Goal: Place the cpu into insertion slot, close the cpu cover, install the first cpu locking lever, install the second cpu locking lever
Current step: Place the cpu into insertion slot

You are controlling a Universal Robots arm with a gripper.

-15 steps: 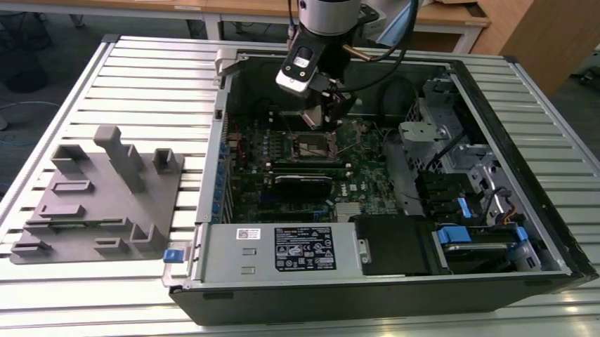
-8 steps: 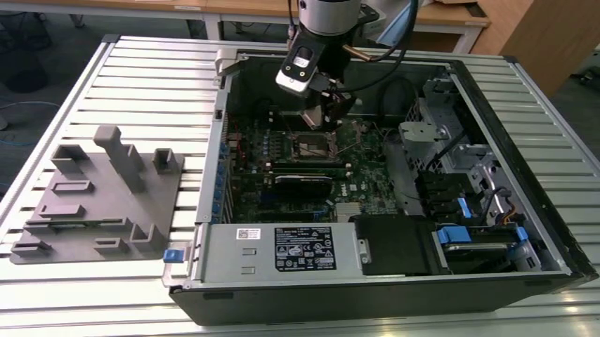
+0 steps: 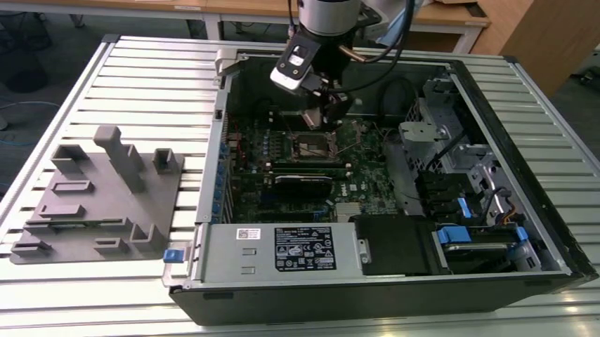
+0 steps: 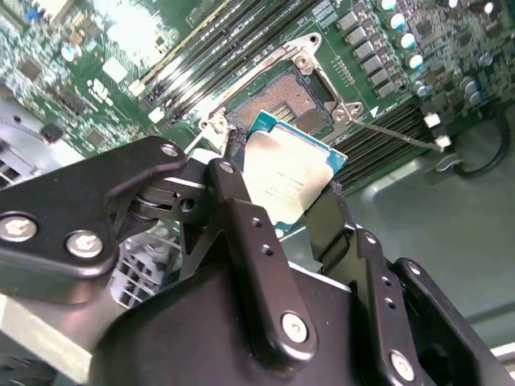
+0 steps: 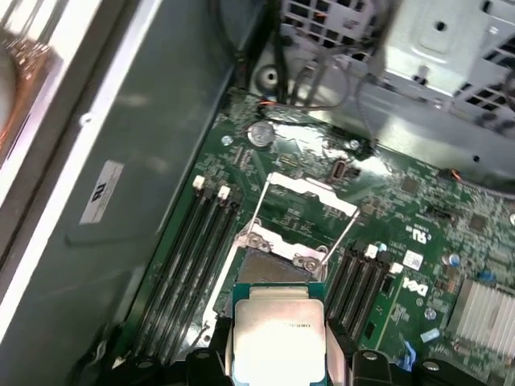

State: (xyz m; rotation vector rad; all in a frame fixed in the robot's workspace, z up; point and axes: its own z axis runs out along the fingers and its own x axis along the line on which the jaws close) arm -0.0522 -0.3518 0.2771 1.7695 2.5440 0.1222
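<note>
Computer case: lies open side up on the slatted metal table. Inside the case, toward its far wall, the insertion slot sits on the green motherboard. The arm's hand hangs inside the case, just above the slot's far edge; contact cannot be judged. A labelled power supply lies along the case's near wall. Blue-tabbed drive bays occupy the case's near corner on the exterior view's right. Outside the case, on the exterior view's left, a grey moulded fixture plate rests on the table.
</note>
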